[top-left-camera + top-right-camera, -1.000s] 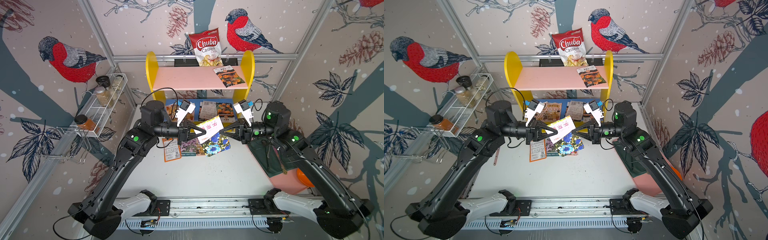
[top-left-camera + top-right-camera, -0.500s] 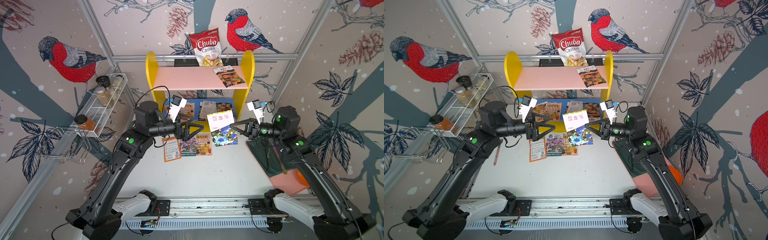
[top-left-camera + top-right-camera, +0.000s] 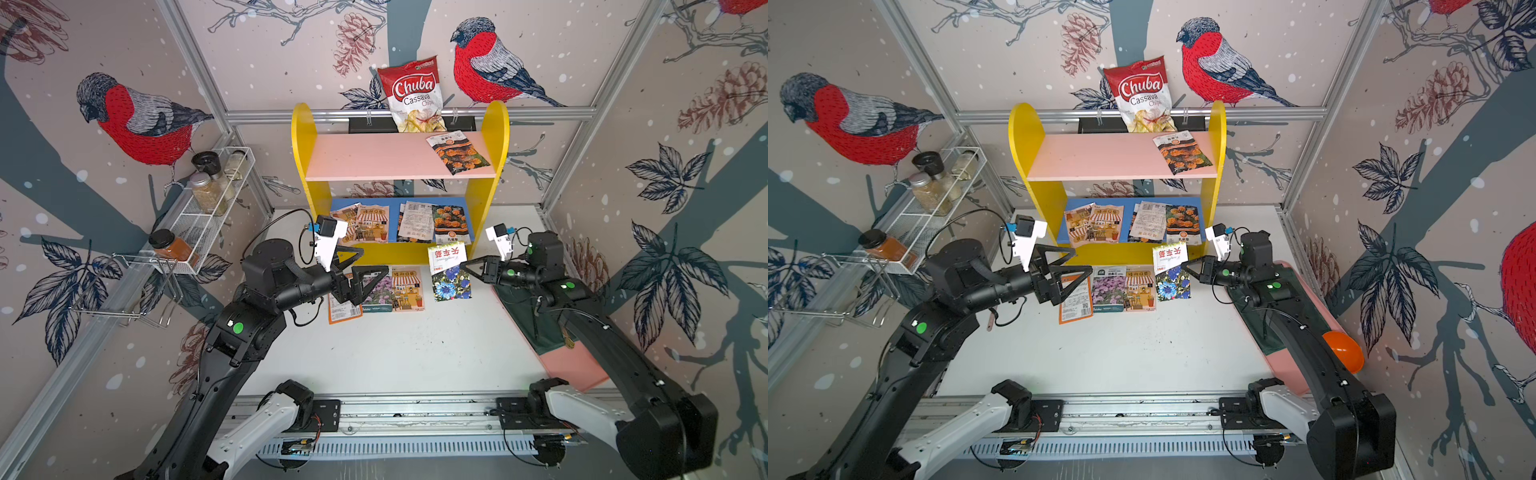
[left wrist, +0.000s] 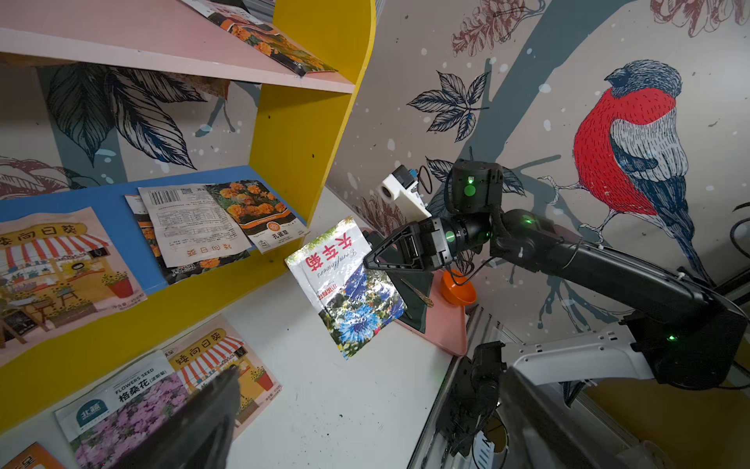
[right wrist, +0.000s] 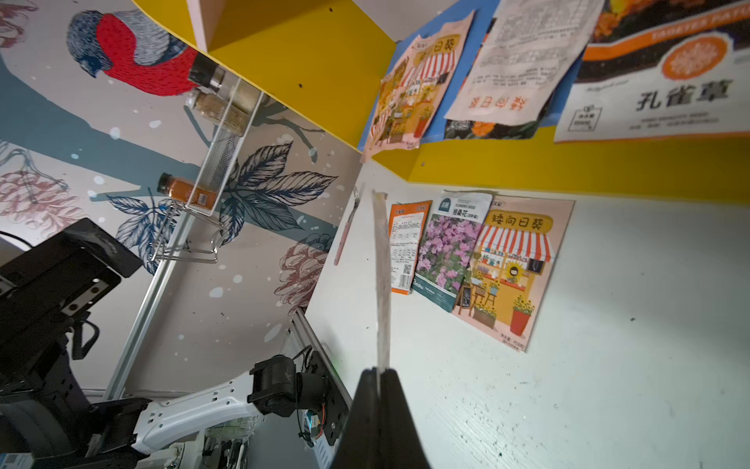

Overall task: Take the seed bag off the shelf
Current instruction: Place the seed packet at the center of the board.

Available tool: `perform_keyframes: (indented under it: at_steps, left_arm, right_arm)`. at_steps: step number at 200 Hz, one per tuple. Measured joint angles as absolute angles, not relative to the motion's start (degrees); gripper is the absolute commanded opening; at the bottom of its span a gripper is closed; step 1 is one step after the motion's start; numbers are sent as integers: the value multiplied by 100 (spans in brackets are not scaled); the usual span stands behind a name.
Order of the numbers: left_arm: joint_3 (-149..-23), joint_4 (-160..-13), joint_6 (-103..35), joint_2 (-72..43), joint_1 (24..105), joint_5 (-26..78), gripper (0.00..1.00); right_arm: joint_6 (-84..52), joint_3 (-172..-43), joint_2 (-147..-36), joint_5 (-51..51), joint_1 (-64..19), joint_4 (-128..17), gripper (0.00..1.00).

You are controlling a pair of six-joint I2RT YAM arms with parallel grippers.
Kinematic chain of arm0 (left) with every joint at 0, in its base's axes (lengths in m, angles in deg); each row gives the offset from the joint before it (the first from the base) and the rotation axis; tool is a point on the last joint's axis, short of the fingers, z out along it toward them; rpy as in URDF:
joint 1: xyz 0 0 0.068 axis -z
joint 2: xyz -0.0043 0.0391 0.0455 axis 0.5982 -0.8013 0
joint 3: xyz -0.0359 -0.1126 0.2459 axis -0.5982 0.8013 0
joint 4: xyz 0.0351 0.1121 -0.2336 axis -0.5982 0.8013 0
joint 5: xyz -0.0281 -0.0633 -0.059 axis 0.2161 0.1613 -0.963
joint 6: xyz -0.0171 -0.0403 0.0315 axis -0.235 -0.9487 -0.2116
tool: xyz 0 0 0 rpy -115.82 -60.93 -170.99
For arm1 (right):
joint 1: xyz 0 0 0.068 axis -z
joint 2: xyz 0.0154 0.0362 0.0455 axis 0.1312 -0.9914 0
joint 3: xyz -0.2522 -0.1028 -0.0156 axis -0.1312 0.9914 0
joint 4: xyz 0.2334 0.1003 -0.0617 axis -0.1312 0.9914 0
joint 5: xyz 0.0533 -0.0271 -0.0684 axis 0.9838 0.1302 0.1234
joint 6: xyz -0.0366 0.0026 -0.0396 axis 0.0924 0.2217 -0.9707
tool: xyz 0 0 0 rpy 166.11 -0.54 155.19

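Note:
My right gripper (image 3: pixel 463 266) is shut on the edge of a seed bag (image 3: pixel 451 272) with a white top, red characters and blue flowers. The bag hangs above the table, just in front of the right foot of the shelf (image 3: pixel 494 137). From the right wrist I see the seed bag (image 5: pixel 381 284) edge-on, running out from the pinched fingertips. My left gripper (image 3: pixel 374 262) stands open and empty to the left, over the packets on the table (image 3: pixel 392 289). A marigold packet (image 3: pixel 459 153) lies on the pink board, and several packets (image 3: pixel 365 222) lie on the blue board.
A red chips bag (image 3: pixel 415 95) hangs on the rail behind the shelf. The white wire spice rack (image 3: pixel 208 208) with jars is on the left wall. A pink tray (image 3: pixel 573 365) with a green cloth lies under the right arm, with an orange bowl (image 3: pixel 1343 351) on it.
A second ago both grippers pinched the seed bag. The left one has let go, opened and drawn back left. The right one has carried the bag to the right.

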State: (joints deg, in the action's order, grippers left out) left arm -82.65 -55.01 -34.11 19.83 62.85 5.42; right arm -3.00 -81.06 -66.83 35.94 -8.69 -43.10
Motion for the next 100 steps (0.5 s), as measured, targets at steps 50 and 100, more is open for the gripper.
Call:
perform_keyframes:
  at_steps: [50, 100]
  left_arm:
    - [-8011, -5567, -3542, 1976, 6285, 545, 99]
    - [-7838, -5726, -3649, 2081, 6285, 536, 99]
  right_arm:
    - [-292, -7789, -7352, 3069, -1149, -4621, 0]
    - [-329, -7743, -8248, 2737, -1284, -4966, 0]
